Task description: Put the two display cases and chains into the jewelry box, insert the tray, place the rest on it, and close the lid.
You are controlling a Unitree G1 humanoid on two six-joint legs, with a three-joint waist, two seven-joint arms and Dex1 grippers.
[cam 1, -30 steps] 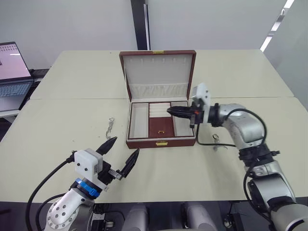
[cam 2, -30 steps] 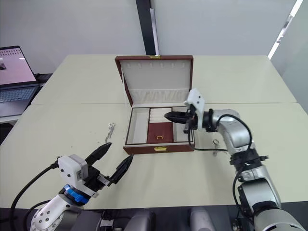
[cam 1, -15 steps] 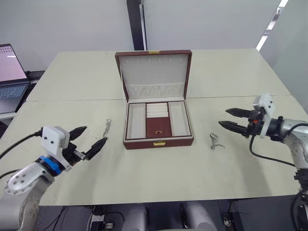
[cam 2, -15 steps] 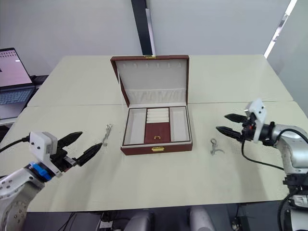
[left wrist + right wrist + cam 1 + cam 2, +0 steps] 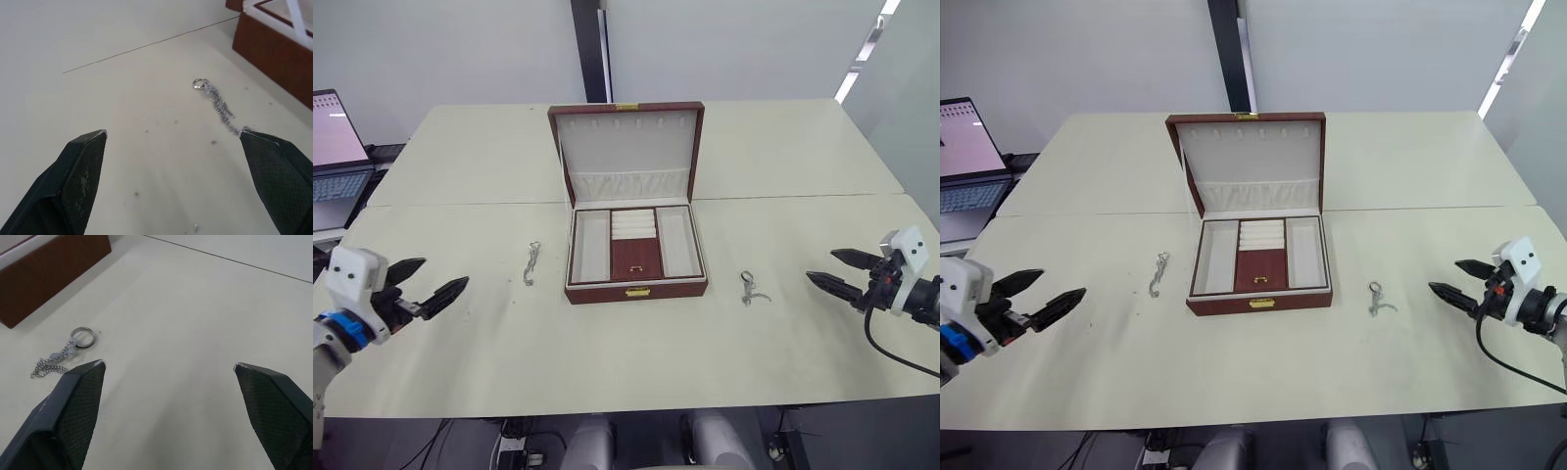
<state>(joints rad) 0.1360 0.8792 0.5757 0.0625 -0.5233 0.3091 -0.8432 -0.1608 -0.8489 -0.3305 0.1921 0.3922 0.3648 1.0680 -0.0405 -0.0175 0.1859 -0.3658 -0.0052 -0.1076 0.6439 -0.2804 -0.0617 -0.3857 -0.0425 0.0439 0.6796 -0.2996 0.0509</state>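
box [image 5: 634, 245] open at mid-table in the head views, lid [image 5: 627, 152] standing upright behind it, tray [image 5: 635, 244] already seated inside with its brown centre panel and gold pull showing. one chain [image 5: 531, 262] lying on the table just left of the box, another chain [image 5: 749, 289] just right of it, both loose and untouched. left gripper [image 5: 418, 284] hovering near the table's left edge, fingers spread wide, empty; right gripper [image 5: 840, 271] near the right edge, likewise wide and empty. no display cases visible, possibly under the tray, cannot tell

left wrist view: fingers wide apart, aimed toward the left chain [image 5: 216, 104], box corner beyond

right wrist view: fingers wide apart, right chain [image 5: 63, 352] ahead beside the box wall

judged well along: tray in; chains to place, lid to close
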